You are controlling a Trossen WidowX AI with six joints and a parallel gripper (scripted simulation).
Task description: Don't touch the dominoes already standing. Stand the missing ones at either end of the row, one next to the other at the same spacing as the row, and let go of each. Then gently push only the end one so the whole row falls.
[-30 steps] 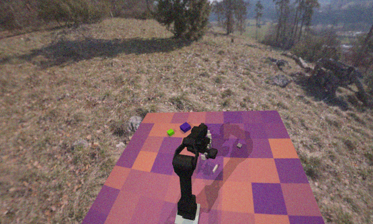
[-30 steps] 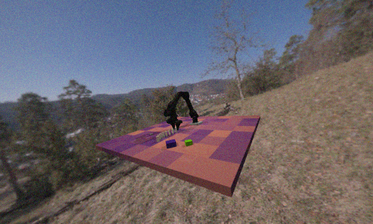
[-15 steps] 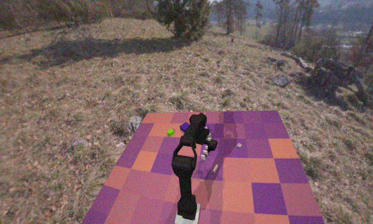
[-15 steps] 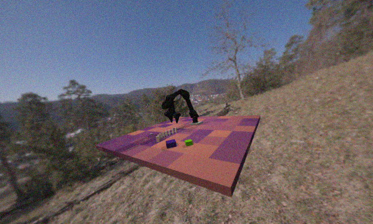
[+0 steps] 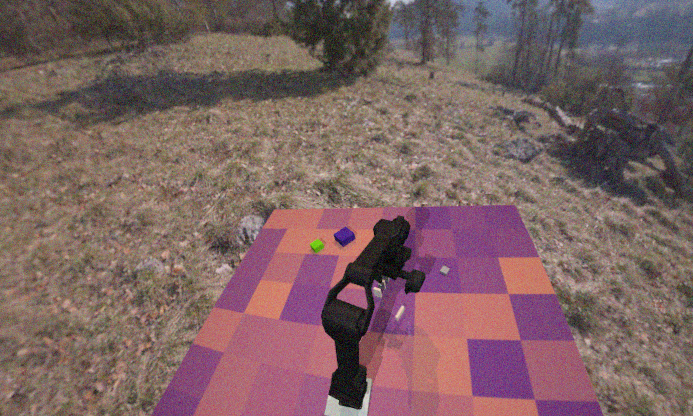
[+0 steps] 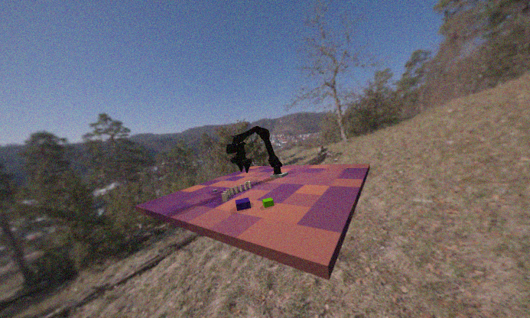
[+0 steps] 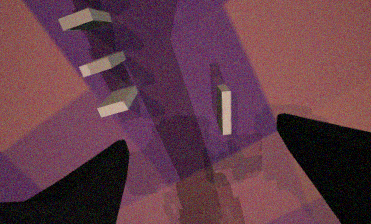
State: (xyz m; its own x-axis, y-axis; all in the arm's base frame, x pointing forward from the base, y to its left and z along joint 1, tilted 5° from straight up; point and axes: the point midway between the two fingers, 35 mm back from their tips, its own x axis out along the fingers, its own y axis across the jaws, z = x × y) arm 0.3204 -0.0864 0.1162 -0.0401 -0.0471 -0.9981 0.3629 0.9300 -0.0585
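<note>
A row of several pale standing dominoes shows in the exterior view, from the end domino (image 6: pixel 224 196) at the left to the one nearest the arm base (image 6: pixel 248 184). Three upright dominoes show in the wrist view: the nearest (image 7: pixel 113 108), a middle one (image 7: pixel 102 65) and a far one (image 7: pixel 78 20). In the top view the arm hides most of the row. A loose pale domino (image 5: pixel 399 312) (image 7: pixel 226 112) lies on its long edge beside the row. My gripper (image 6: pixel 244 170) (image 7: pixel 202 134) is open and empty, above the table near the row's arm-side end.
A dark blue block (image 5: pixel 344 236) (image 6: pixel 242 204) and a green block (image 5: pixel 316 245) (image 6: pixel 268 202) sit on the far side of the table. A small flat grey piece (image 5: pixel 444 269) (image 6: pixel 214 190) lies on the row's other side. The patchwork table (image 5: pixel 493 315) (image 6: pixel 291 237) has open edges.
</note>
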